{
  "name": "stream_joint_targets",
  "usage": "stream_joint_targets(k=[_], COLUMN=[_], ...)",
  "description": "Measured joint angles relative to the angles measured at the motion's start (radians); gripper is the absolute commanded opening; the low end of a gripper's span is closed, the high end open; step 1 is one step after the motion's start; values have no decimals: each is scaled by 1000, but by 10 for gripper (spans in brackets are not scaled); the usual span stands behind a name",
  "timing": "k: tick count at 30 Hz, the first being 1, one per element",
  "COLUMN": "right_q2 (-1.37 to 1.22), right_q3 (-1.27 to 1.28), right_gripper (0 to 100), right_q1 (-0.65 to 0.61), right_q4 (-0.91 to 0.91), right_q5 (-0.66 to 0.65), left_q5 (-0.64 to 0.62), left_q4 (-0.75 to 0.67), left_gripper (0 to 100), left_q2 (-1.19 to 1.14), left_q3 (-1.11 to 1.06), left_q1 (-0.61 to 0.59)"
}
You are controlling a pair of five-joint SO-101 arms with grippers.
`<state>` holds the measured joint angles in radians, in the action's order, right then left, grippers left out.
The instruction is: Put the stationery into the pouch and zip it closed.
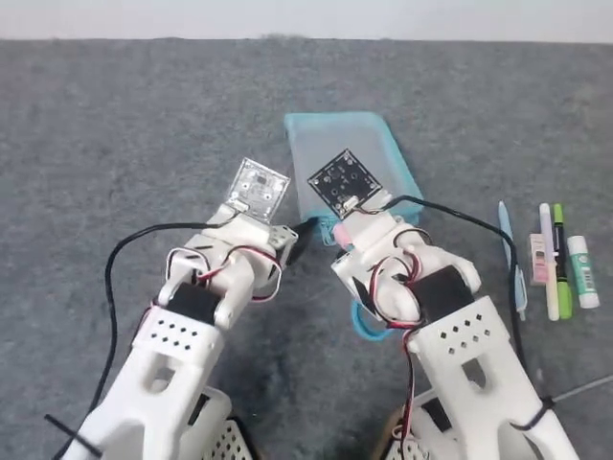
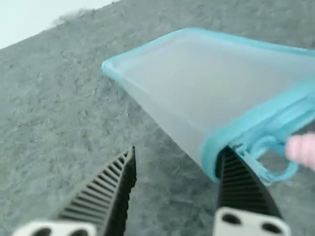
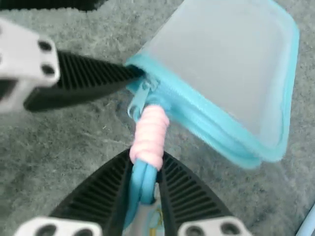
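Pouch (image 1: 337, 144) lies upper centre on your table (image 1: 115, 125), zip edge toward the arms. Your right fingers (image 3: 189, 196) pinch its zip pull (image 3: 147, 132). Your left fingers (image 2: 110, 187) are spread wide, one touching that corner. Stationery (image 1: 557, 259) lies far right.

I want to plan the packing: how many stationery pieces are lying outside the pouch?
5, side by side on the mat at the right arm's outer side: blue pen, small pink piece, white pen, green marker, white-green stick. The arms may hide more.

Pouch (image 1: 335, 139) frosted smooth plastic, cloth edging; table covering (image 1: 115, 134) rough matt felt.
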<state>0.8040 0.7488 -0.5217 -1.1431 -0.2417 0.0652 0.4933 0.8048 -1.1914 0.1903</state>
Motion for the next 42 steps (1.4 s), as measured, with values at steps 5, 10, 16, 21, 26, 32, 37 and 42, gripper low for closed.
stream_joint_targets(k=[5, 10, 16, 21, 26, 32, 37, 42], right_q2=[0, 2, 9, 9, 15, 15, -3, -155], right_q3=[35, 40, 112, 212, 222, 158, 180, 216], right_gripper=[6, 6, 6, 6, 110, 280, 262, 263], right_q1=[0, 75, 241, 330, 227, 0, -101, -143], right_q4=[2, 2, 2, 61, 21, -52, 153, 404], right_q5=[-23, -55, -127, -166, -172, -120, -40, -26], left_q5=[0, 0, 0, 0, 0, -23, -25, -25], left_q4=[-28, -35, -35, -35, -35, -35, -35, -35], left_gripper=[246, 246, 246, 246, 246, 246, 246, 246], left_q2=[-6, -6, -8, -8, -17, -21, -21, -21], left_q3=[0, 0, 0, 0, -32, -32, -32, -32], left_q1=[-101, -158, -175, -176, -132, -115, -115, -115])
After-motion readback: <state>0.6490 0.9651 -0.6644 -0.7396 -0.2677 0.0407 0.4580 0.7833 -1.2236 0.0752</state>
